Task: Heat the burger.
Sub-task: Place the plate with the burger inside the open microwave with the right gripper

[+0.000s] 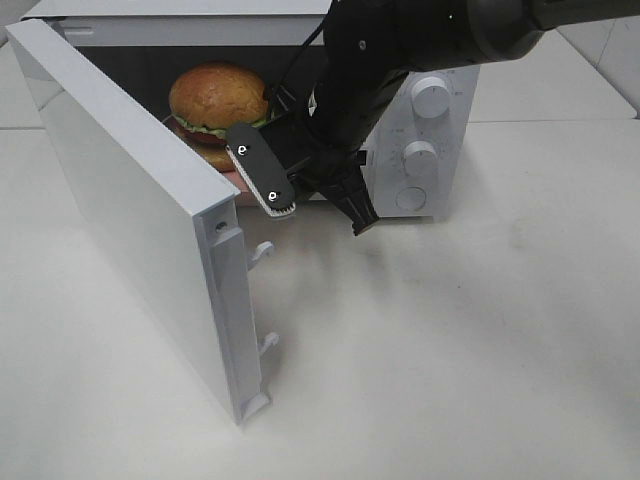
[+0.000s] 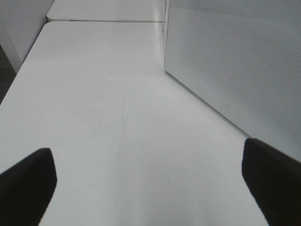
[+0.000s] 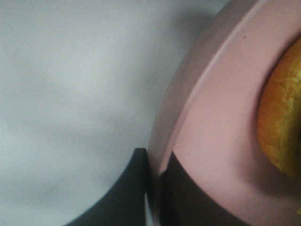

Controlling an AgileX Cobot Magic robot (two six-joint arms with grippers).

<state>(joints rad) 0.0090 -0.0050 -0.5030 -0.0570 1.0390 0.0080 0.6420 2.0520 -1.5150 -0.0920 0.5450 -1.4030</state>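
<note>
Burger likely light, soft, stacked: bun crushes. Hold stiff pink plate rim instead. My right fingers at rim, grip cannot tell; left fingers apart.

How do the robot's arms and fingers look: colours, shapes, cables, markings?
The right arm is glossy black, with a black cable. One of its fingers is flat and dark grey, with two white round marks and a white ribbed tip. The left fingers look black.
</note>
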